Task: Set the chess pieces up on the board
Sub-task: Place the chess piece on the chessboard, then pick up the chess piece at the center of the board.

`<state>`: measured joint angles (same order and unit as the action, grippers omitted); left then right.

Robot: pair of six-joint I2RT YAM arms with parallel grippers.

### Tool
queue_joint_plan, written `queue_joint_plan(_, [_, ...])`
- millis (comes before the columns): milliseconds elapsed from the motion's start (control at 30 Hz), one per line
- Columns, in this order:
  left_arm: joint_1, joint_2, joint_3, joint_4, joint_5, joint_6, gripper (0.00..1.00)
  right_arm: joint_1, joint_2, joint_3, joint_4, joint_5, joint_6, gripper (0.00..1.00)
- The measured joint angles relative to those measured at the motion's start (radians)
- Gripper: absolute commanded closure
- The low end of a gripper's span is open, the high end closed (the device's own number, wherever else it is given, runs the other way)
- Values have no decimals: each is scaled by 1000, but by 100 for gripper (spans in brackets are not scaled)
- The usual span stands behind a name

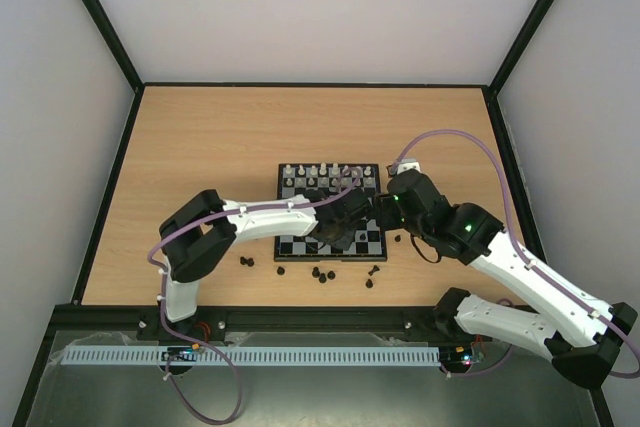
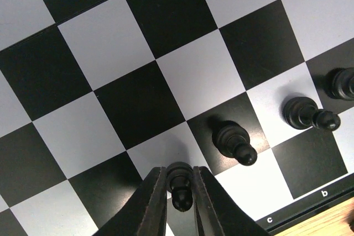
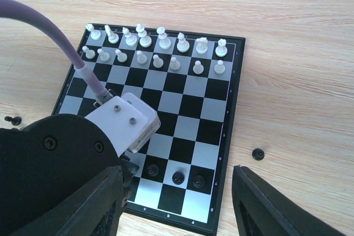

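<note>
The board (image 1: 296,245) lies mid-table, with white chess pieces (image 1: 330,175) filling its two far rows. My left gripper (image 2: 180,172) is shut on a black pawn (image 2: 181,193) that stands on a light square in the near pawn row. Beside it stand three black pawns (image 2: 234,142), seen from the right wrist as a row (image 3: 177,178) near the board's (image 3: 182,92) close edge. My right gripper (image 3: 177,205) hangs open over the board's near right corner with nothing between its wide-apart fingers (image 3: 276,205). From above it sits at the board's right edge (image 1: 386,211).
Several loose black pieces (image 1: 320,274) lie on the wooden table just in front of the board. One more (image 3: 258,153) lies off the board's right side. The left arm's white wrist camera block (image 3: 128,120) is over the board, close to my right fingers.
</note>
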<state>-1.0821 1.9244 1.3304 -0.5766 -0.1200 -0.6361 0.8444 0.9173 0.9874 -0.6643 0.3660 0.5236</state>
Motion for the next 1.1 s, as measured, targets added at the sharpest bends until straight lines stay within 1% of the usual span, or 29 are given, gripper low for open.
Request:
queue_joint_plan(133, [-2, 1, 0, 0, -2, 1, 78, 0, -1, 0, 0, 0, 0, 44])
queue_joint_plan(333, [-2, 1, 0, -2, -16, 1, 68, 0, -3, 0, 0, -1, 0, 44])
queue_joint_plan(400, [-2, -3, 0, -2, -25, 0, 67, 0, -7, 0, 0, -4, 0, 44])
queue_joint_plan(500, [-2, -24, 1, -14, -43, 0, 62, 0, -12, 5, 0, -11, 1, 44])
queue_joint_plan(600, [-2, -71, 12, -32, -68, 2, 60, 0, -16, 20, -2, -24, 1, 43])
queue_joint_plan(667, [-3, -114, 18, -37, -84, 1, 56, 0, -21, 28, -3, -34, 1, 38])
queue_joint_plan(767, [-5, -195, 18, -42, -113, -1, 50, 1, -38, 36, -3, -56, 4, 35])
queue_joint_plan(867, [-6, -265, 13, -43, -141, -3, 44, 1, -63, 40, -4, -82, 10, 24])
queue_joint_plan(933, [-6, -306, -2, -43, -159, -7, 40, 1, -71, 51, -5, -100, 12, 14])
queue_joint_plan(967, [-6, -329, -16, -43, -170, -10, 36, 1, -74, 57, -4, -108, 14, 12])
queue_joint_plan(1033, [-6, -386, -58, -45, -190, -21, 26, 1, -77, 65, -4, -122, 18, 2])
queue_joint_plan(1100, [-6, -451, -110, -47, -208, -36, 3, 1, -79, 66, -5, -133, 23, 1])
